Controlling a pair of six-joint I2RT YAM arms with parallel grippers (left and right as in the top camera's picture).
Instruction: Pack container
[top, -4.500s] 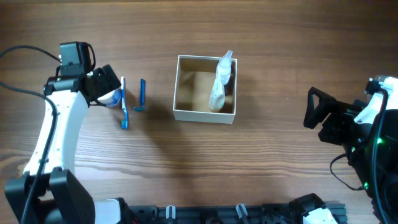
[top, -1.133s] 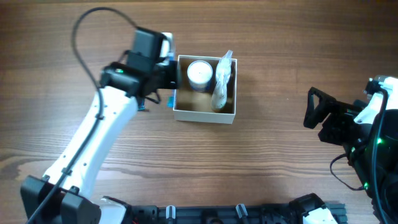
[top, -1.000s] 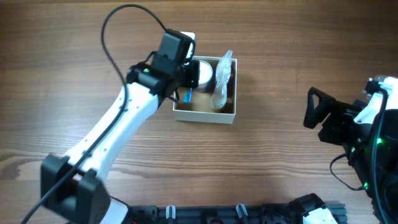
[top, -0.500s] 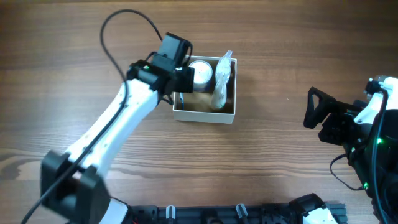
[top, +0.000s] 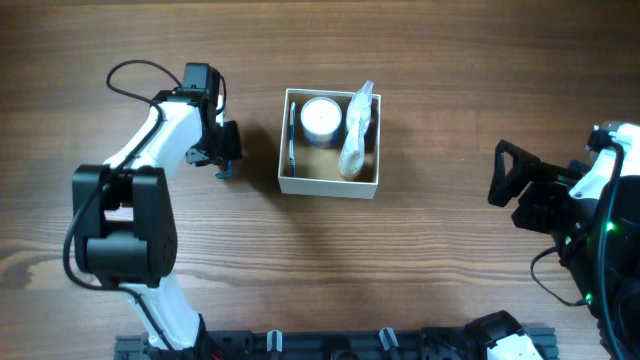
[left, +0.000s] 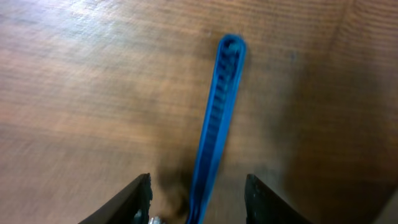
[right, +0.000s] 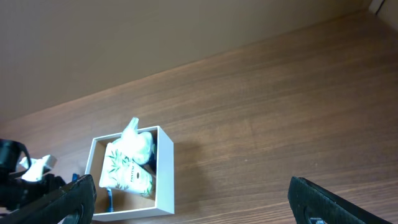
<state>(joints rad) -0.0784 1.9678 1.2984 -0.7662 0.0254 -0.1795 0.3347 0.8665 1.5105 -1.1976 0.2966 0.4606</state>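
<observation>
The container (top: 282, 160), a square white-walled box with a tan floor, sits mid-table. It holds a white-lidded jar (top: 320, 118), a white pouch (top: 353, 135) and a blue toothbrush (top: 292, 140) along its left wall. My left gripper (top: 226, 150) hovers to its left, open, over a blue ribbed stick (left: 217, 118) lying on the wood. The stick runs between the fingers (left: 140, 199) without touching them. My right gripper (top: 500, 175) stays far right, wide open and empty. From the right wrist, the container (right: 165, 180) and pouch (right: 127, 165) show between its jaws, far off.
Bare wooden tabletop (top: 440, 80) surrounds the box. The left arm's black cable (top: 130, 72) loops above its wrist. A dark rail (top: 380, 340) runs along the front edge.
The left arm let go of the toothbrush in the box, pulled back left, and now hangs over the blue stick on the table. The right arm has not moved.
</observation>
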